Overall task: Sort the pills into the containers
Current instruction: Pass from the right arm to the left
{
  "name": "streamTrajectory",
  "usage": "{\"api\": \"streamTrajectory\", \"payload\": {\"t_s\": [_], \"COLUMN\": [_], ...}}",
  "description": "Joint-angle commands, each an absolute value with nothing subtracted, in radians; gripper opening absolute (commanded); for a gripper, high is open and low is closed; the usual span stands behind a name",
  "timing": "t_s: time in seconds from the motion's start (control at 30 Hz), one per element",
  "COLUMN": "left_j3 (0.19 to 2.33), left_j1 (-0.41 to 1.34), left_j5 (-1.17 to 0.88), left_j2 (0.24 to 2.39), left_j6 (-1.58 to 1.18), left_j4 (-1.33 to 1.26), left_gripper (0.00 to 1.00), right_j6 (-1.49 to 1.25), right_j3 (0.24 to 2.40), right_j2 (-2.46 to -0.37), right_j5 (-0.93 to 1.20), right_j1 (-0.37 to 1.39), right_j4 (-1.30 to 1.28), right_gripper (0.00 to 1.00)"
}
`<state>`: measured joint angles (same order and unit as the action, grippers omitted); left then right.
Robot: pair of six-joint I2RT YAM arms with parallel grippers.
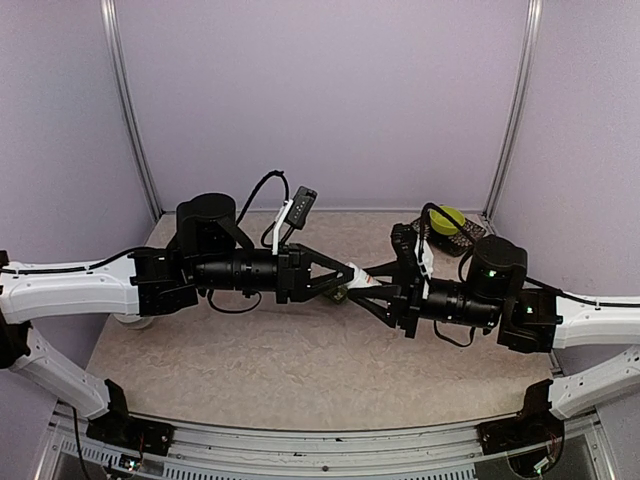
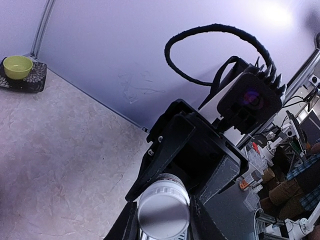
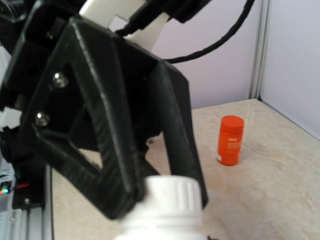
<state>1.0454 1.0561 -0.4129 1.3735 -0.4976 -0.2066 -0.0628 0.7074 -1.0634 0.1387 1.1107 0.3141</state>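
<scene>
A white pill bottle (image 1: 363, 281) hangs level above the table's middle, held between both arms. My left gripper (image 1: 350, 277) is shut on its ribbed white cap (image 2: 163, 211), whose flat top faces the left wrist camera between the fingers (image 2: 121, 226). My right gripper (image 1: 385, 292) is shut on the bottle's body; in the right wrist view the cap (image 3: 172, 197) fills the bottom edge with the left gripper's black fingers (image 3: 177, 125) round it. A dark green bit (image 1: 340, 295) of the containers shows under the left fingers, mostly hidden. No loose pills are visible.
An orange bottle (image 3: 230, 140) stands upright on the table beyond the left gripper. A yellow-green bowl (image 1: 446, 220) (image 2: 17, 66) sits on a dark mat at the back right corner. A white object (image 1: 135, 320) lies partly under the left arm.
</scene>
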Motion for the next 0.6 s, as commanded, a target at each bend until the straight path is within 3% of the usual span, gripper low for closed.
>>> {"api": "streamTrajectory", "payload": {"t_s": [0.0, 0.13, 0.27, 0.37, 0.57], "left_j3": [1.038, 1.04, 1.033, 1.029, 1.018], "left_j1": [1.082, 1.078, 1.078, 1.078, 1.057], "left_j5": [-0.487, -0.488, -0.473, -0.462, -0.405], "left_j2": [1.359, 1.369, 1.374, 1.373, 1.349], "left_j6": [-0.41, -0.427, -0.449, -0.458, -0.477], "left_j4": [-0.263, -0.265, -0.283, -0.286, -0.272], "left_gripper": [0.23, 0.3, 0.2, 0.14, 0.13], "right_j6": [-0.158, -0.144, -0.135, -0.129, -0.112], "right_j3": [0.724, 0.721, 0.724, 0.723, 0.72], "right_j2": [-1.032, -1.04, -1.053, -1.058, -1.048], "right_j5": [0.167, 0.153, 0.163, 0.156, 0.105], "right_j1": [1.117, 1.117, 1.117, 1.117, 1.117], "right_j4": [0.322, 0.321, 0.327, 0.328, 0.318], "right_gripper": [0.08, 0.08, 0.1, 0.19, 0.48]}}
